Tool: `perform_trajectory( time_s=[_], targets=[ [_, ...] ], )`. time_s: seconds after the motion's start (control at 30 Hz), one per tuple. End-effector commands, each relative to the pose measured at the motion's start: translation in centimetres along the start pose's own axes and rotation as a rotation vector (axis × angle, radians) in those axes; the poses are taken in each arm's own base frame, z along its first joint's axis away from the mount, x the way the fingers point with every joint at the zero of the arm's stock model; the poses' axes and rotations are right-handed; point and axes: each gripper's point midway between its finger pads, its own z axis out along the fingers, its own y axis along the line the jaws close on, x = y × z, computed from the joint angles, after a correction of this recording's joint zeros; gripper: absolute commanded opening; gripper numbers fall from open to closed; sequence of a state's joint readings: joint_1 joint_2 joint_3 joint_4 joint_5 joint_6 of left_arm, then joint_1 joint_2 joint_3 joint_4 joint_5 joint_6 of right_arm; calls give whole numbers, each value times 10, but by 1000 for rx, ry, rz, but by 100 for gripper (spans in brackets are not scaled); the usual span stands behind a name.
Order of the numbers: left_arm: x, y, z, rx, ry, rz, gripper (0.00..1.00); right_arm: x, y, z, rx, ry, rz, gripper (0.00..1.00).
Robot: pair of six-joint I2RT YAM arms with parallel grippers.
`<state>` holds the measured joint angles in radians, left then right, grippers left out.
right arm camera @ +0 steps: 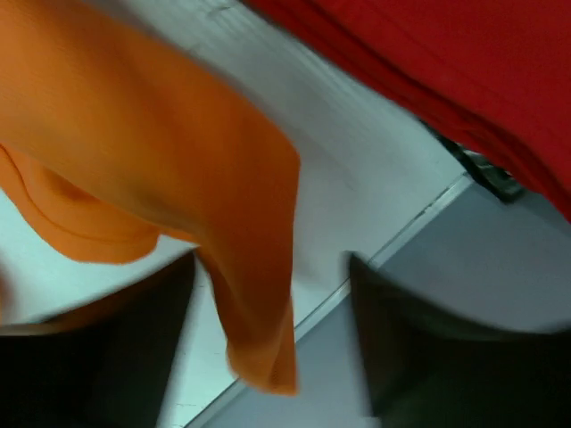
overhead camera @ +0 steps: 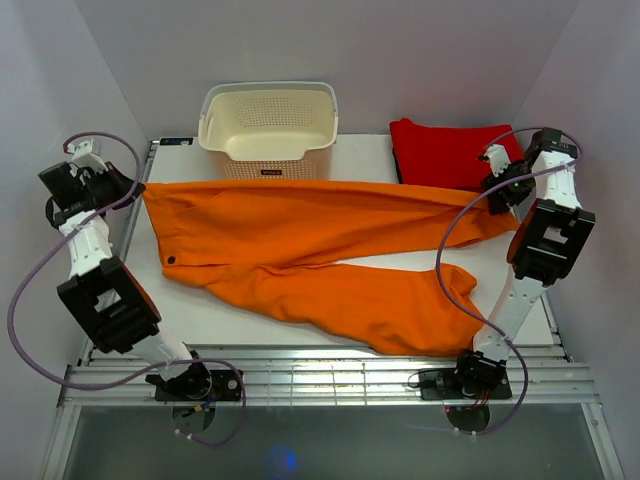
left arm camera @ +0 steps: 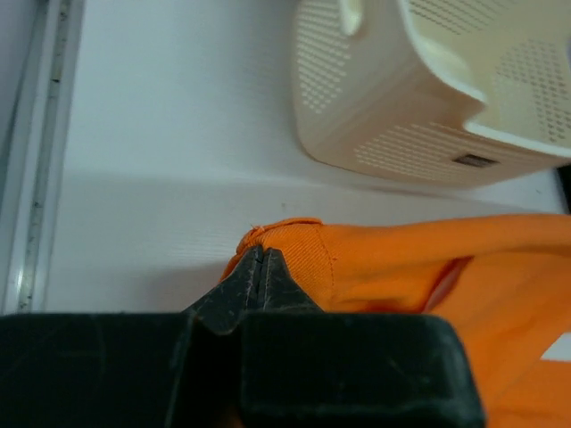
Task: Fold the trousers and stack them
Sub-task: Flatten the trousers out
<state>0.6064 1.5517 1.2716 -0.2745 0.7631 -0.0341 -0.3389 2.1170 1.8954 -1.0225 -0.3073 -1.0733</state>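
The bright orange trousers (overhead camera: 300, 230) lie spread across the white table (overhead camera: 365, 158), waist at the left and both legs running right, the near leg angled toward the front. My left gripper (overhead camera: 128, 186) is at the waist's far left corner. In the left wrist view its jaws (left arm camera: 259, 256) are shut on that corner of the trousers (left arm camera: 401, 259). My right gripper (overhead camera: 492, 190) is at the far leg's end. In the right wrist view it is open (right arm camera: 272, 260), and the leg's hem (right arm camera: 259, 339) hangs loose between the spread fingers.
A cream perforated basket (overhead camera: 268, 125) stands at the back centre, close behind the waist (left arm camera: 428, 98). A folded red cloth (overhead camera: 450, 150) (right arm camera: 464, 71) lies at the back right, beside the right gripper. The table's right edge (right arm camera: 393, 251) is under the right gripper.
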Motion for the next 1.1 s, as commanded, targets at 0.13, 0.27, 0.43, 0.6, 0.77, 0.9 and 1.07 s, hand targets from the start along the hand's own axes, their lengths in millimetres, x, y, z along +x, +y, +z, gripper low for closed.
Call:
perform_trajectory(
  time_s=[0.13, 0.27, 0.43, 0.6, 0.77, 0.9, 1.07],
  targets=[
    [-20, 44, 23, -120, 16, -53, 83, 10, 8, -52, 70, 26, 18, 90],
    [11, 35, -1, -107, 127, 28, 98, 39, 71, -84, -40, 64, -66, 92],
    [65, 7, -32, 75, 277, 175, 98, 89, 168, -82, -249, 106, -182, 96],
    [149, -1, -55, 205, 519, 205, 98, 110, 221, -69, -255, 126, -354, 95],
    [188, 4, -64, 205, 567, 304, 98, 121, 255, -51, -296, 134, -454, 93],
    [200, 8, -65, 202, 562, 370, 98, 131, 275, -41, -332, 155, -576, 92],
    [202, 4, -69, 220, 564, 413, 98, 150, 271, -38, -251, 226, -835, 91]
  ],
)
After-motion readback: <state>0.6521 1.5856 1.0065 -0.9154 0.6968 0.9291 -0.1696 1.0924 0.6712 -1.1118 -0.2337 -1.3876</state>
